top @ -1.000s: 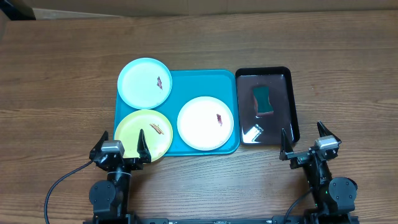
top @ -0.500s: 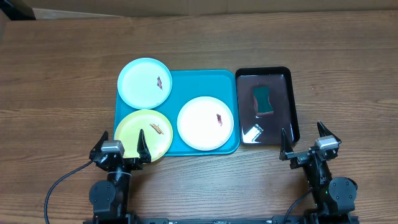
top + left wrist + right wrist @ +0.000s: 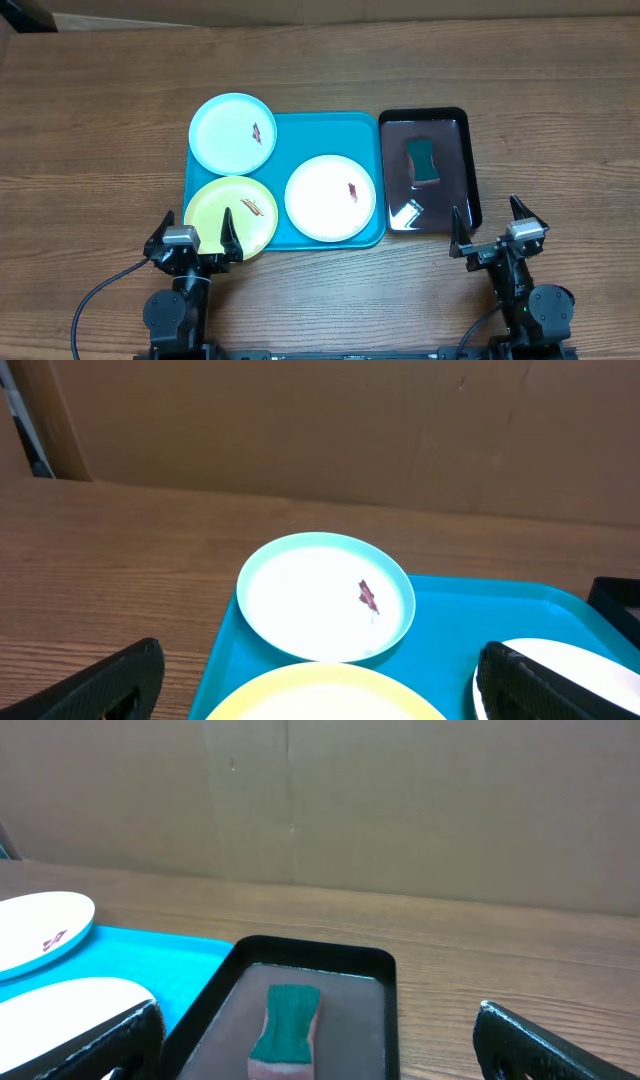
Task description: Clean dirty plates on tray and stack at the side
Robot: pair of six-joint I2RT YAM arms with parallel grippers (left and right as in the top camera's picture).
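Note:
The turquoise tray point(image 3: 300, 135) lies mid-table. On it are a light blue plate point(image 3: 225, 140) at the far left, overhanging the rim, a yellow-green plate point(image 3: 222, 210) at the near left and a white plate point(image 3: 325, 200) at the right. Each has a small brown smear. My left gripper point(image 3: 194, 238) is open and empty at the near edge of the yellow-green plate point(image 3: 330, 700); the blue plate point(image 3: 320, 595) and the white plate point(image 3: 575, 665) also show in its view. My right gripper point(image 3: 492, 228) is open and empty, just near of the black tray.
A glossy black tray point(image 3: 470, 170) right of the turquoise tray holds a green sponge point(image 3: 422, 162), also in the right wrist view point(image 3: 287, 1020). A cardboard wall point(image 3: 400, 430) stands along the table's far edge.

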